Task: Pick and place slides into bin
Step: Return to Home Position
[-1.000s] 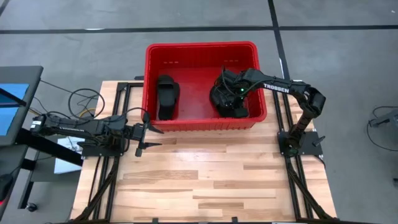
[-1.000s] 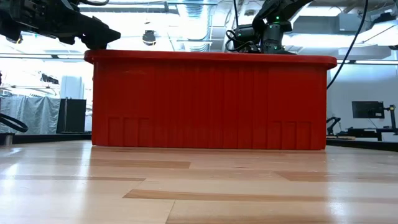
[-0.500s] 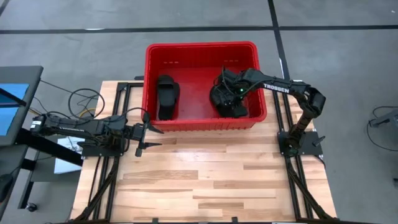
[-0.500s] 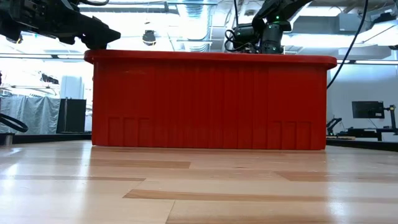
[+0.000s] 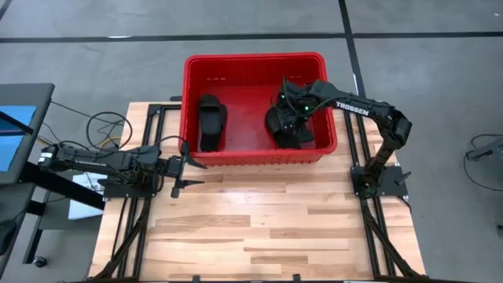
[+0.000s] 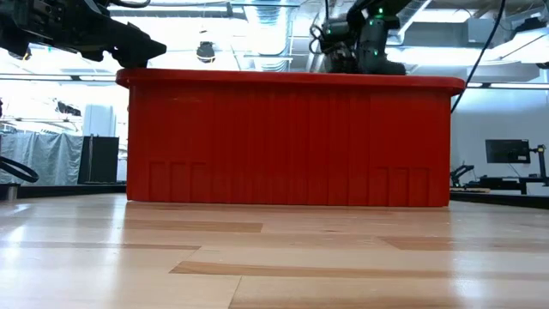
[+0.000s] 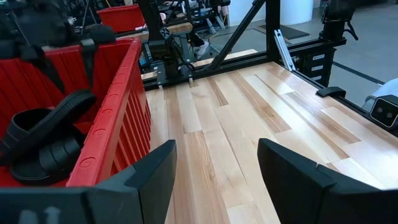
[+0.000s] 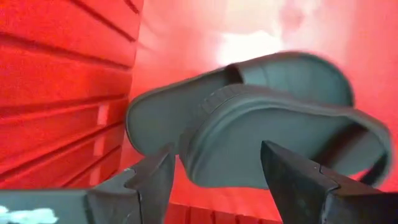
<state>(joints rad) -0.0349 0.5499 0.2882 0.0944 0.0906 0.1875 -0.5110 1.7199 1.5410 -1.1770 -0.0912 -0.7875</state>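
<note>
**High view:** I see the red bin point(image 5: 251, 56) at the far edge of the table point(image 5: 259, 228), with the black slides point(image 5: 212, 110) inside it. A first stack point(image 5: 209, 132) lies in the bin's left half. A second stack point(image 5: 292, 138) lies in its right half, near the right wall. The right gripper point(image 5: 289, 106) hangs inside the bin, directly over the second stack. The left gripper point(image 5: 182, 167) sits just outside the bin's near wall, by its left corner.

**Low view:** The bin's ribbed near wall hides the slides from me. The right gripper shows above the rim toward the bin's right end, and the left gripper is level with the rim at the bin's left corner.

**Left wrist view:** The left gripper's fingers stand spread with nothing between them. The bin's wall runs alongside, and the first stack, one slide on another, lies inside it.

**Right wrist view:** The right gripper's fingers are spread and empty. The second stack lies just beyond them, two slides one atop the other beside the bin's ribbed wall.
</note>
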